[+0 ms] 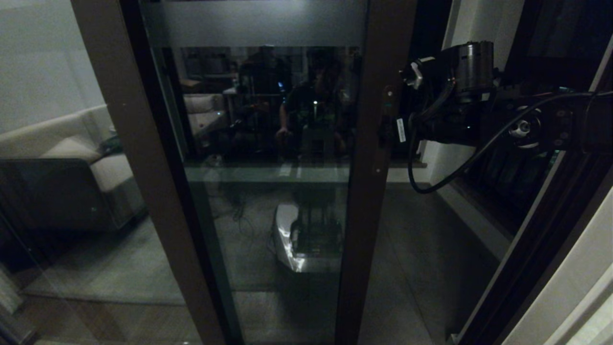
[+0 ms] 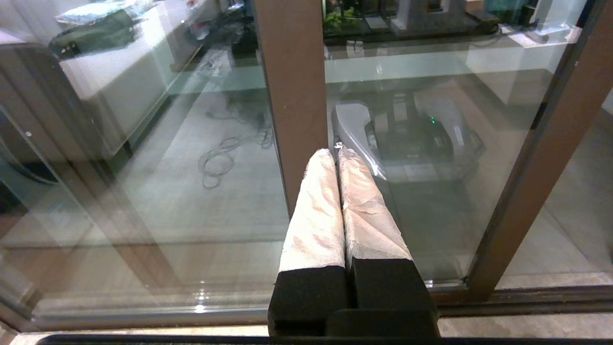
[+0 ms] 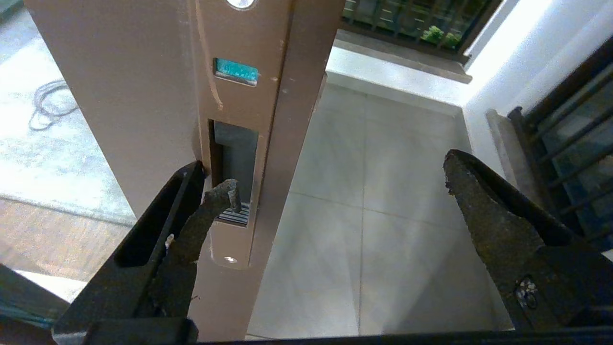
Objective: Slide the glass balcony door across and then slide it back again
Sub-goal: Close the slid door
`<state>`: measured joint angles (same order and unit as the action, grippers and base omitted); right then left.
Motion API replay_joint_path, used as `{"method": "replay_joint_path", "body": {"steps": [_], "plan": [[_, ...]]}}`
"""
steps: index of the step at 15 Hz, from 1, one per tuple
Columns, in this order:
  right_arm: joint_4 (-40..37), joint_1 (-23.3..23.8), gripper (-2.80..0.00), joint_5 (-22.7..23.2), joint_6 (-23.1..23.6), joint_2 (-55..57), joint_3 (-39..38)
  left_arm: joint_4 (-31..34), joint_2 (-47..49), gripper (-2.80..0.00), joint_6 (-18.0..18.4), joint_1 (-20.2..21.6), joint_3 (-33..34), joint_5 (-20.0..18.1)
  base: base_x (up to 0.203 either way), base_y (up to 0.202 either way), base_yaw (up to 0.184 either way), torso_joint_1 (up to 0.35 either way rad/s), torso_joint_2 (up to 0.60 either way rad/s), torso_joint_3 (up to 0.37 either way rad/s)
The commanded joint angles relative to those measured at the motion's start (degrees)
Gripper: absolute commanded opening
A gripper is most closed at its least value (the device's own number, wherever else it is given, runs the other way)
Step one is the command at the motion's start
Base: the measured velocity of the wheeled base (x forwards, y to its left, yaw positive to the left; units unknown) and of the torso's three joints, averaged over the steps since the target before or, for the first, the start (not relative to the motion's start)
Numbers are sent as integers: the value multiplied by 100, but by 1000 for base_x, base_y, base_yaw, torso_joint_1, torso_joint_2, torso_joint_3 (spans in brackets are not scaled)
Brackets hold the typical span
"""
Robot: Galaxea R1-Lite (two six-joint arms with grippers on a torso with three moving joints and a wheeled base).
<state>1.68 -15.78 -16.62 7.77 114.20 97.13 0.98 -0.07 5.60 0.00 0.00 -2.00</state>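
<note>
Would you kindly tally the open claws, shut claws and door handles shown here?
Open claws: 1, the right claw
Shut claws: 1, the left claw
Door handles: 1, the handle
Total: 3

Right gripper (image 3: 340, 184) spread wide at the glass balcony door (image 3: 143, 96). 1 fingertip (image 3: 225, 191) sits in the recessed handle (image 3: 234, 167) on the brown stile; the other finger hangs apart over pale floor tiles (image 3: 364, 191). Small teal tag (image 3: 235, 72) above the handle. Black-barred window (image 3: 565, 129) at far right.
</note>
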Motion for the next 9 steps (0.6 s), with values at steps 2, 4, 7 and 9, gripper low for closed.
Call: {"method": "replay_joint_path", "body": {"steps": [2,4,7,9], "plan": [[-1,48,0,-8,6,1,-2,-2,-1,-280,3,0,9,-2,0,0,0,0,0,0],[-1,57,0,-8,12,-11,-37,-2,-1,-280,3,0,9,-2,0,0,0,0,0,0],[7,143,0,-8,143,-65,-141,1,-1,-280,3,0,9,-2,0,0,0,0,0,0],[8,180,0,-8,207,-65,-185,7,-1,-280,3,0,9,-2,0,0,0,0,0,0]]}}
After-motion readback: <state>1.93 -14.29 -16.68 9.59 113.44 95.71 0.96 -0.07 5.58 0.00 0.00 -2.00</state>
